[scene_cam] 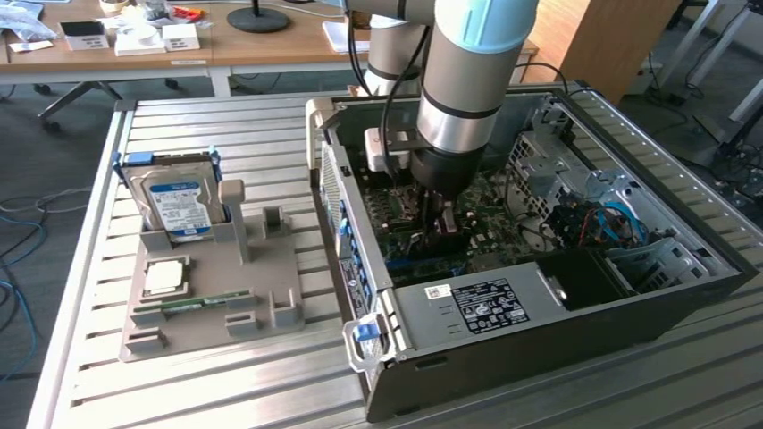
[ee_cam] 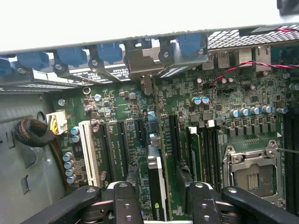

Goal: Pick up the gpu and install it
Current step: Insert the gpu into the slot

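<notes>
Gripper [ee_cam: 156, 198] deep inside open PC case [scene_cam: 667, 295], fingers [ee_cam: 126, 200] part-open, either side of gpu [ee_cam: 156, 182], which stands edge-on at its slot. Judgement: keep card upright, align edge with slot, bracket toward rear wall, press down evenly.

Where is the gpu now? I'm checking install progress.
The gpu stands on edge between the tool fingers, inside the open case, at its motherboard slot, right of the white slot.
</notes>
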